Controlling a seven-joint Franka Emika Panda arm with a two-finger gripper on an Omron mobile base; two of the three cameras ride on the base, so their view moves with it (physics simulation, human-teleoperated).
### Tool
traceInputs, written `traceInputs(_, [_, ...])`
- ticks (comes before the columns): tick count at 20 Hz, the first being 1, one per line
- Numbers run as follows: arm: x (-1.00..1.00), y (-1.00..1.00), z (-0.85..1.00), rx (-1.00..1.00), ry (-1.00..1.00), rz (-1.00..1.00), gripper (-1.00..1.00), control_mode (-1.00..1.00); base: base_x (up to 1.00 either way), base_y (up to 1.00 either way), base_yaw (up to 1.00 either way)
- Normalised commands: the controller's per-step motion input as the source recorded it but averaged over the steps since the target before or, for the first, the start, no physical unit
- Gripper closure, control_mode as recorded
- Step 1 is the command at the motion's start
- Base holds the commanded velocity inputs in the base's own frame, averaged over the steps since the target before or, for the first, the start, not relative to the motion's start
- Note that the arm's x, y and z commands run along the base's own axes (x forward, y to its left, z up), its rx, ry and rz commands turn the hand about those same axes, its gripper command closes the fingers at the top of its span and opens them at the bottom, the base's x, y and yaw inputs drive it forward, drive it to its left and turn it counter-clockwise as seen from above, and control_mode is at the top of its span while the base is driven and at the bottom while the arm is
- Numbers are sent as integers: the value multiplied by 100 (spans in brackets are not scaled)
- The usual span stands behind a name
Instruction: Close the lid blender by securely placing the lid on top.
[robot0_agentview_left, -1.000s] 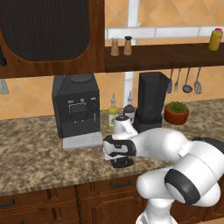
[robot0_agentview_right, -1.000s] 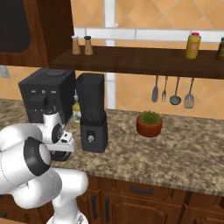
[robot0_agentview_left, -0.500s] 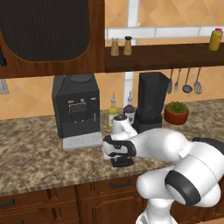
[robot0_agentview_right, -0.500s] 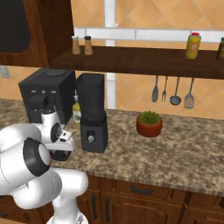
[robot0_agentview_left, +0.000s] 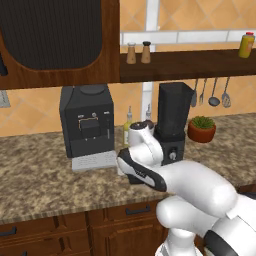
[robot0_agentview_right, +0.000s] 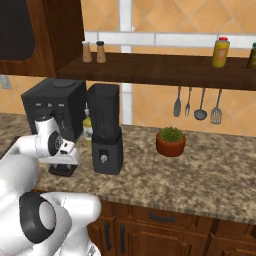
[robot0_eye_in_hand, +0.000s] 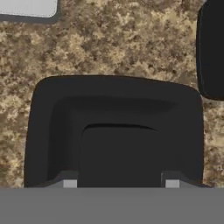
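The lid is held just above the counter, between the coffee machine's grey drip tray and the blender, directly under the downward-pointing pincer. Its raised centre sits between the pincer's fingertips, which grip it on either side. From here the jar top is up and toward the blender.

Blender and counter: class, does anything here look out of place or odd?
Yes. The blender stands with its jar top open, while the lid is held just above the counter beside it, in the hand. Nothing looks spilled or damaged.
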Motion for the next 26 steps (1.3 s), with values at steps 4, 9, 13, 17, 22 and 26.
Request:
traceInputs(4, [-50, 0, 87, 0, -17, 0, 100, -100, 0, 0, 0])
traceInputs(9, [-42, -1, 95, 0, -20, 0, 100, -100, 0, 0, 0])
traceInputs(13, [-33, -7, 100, 0, -18, 0, 100, -100, 0, 0, 0])
traceInputs(17, [-21, -14, 100, 0, -13, 0, 100, -100, 0, 0, 0])
traceInputs(22, [-14, -22, 100, 0, -8, 0, 100, -100, 0, 0, 0])
traceInputs(26, [-7, -9, 100, 0, -5, 0, 100, -100, 0, 0, 0])
